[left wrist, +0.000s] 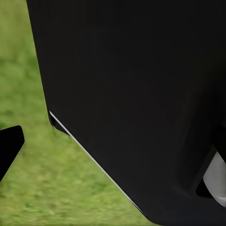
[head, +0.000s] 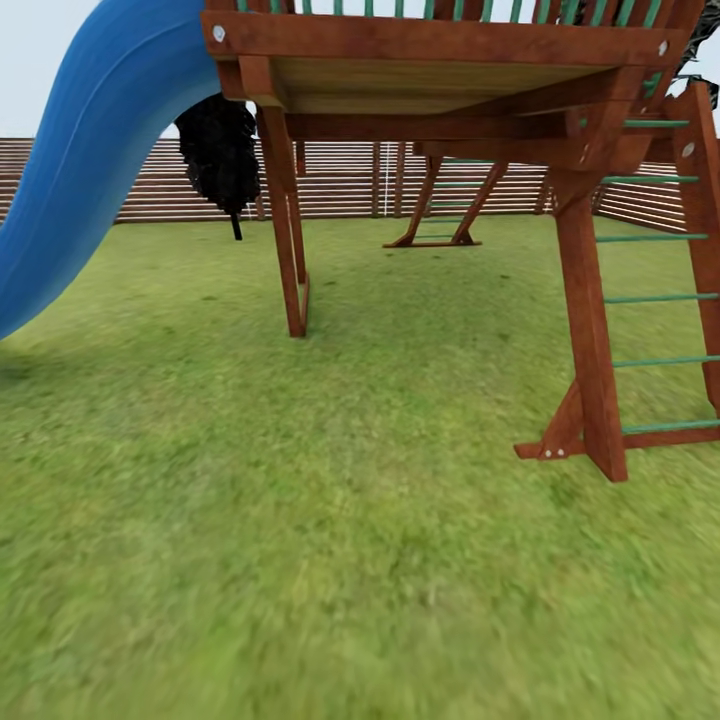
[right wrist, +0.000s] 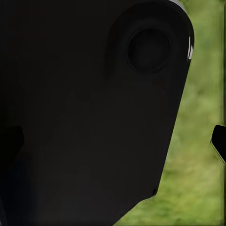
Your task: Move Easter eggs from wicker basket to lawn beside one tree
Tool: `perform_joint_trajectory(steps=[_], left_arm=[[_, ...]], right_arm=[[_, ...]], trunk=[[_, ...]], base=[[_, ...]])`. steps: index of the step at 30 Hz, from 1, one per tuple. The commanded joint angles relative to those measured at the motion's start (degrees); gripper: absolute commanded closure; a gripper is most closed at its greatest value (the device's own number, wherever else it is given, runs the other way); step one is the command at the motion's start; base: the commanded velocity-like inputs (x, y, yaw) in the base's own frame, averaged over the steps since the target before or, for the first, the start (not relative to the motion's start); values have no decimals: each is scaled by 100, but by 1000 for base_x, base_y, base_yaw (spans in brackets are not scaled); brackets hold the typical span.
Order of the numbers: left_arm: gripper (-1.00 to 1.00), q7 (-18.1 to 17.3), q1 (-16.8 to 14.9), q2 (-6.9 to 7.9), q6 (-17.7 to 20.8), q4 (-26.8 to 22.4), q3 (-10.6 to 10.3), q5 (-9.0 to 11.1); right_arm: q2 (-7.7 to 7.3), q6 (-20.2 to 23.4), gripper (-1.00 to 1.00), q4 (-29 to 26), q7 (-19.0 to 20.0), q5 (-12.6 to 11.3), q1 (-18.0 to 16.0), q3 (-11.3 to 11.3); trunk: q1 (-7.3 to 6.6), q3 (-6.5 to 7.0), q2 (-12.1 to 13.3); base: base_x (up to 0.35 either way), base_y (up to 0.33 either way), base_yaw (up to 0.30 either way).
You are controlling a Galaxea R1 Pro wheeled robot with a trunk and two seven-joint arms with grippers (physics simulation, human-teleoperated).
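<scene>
While the robot is out on the lawn, the head view looks under a wooden play tower with a blue slide at the left and green ladder rungs at the right; a slatted fence closes the far edge of the grass, and a dark, thin-trunked tree stands before it. No basket, no eggs and no pale-trunked tree are on show here, so where they lie I cannot say. By my reckoning the eggs will be light, hard and smooth, liable to roll, best taken across the middle with a gentle squeeze. Both wrist views are largely blocked by black robot bodywork with slivers of grass beside it, so whether either gripper is spread or closed I cannot tell.
</scene>
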Motion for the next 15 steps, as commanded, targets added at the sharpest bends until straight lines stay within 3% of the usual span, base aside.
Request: perform_joint_trajectory(steps=[1, 15], left_arm=[[-100, -6, 2, 0, 3, -8, 1, 4], [-100, -6, 2, 0, 2, -10, 1, 3]], right_arm=[[-1, -17, -100, 4, 2, 29, -3, 31], [-3, -17, -100, 4, 1, 29, -3, 30]], trunk=[[3, -4, -1], [3, -4, -1]], base=[[332, 0, 0], [332, 0, 0]])
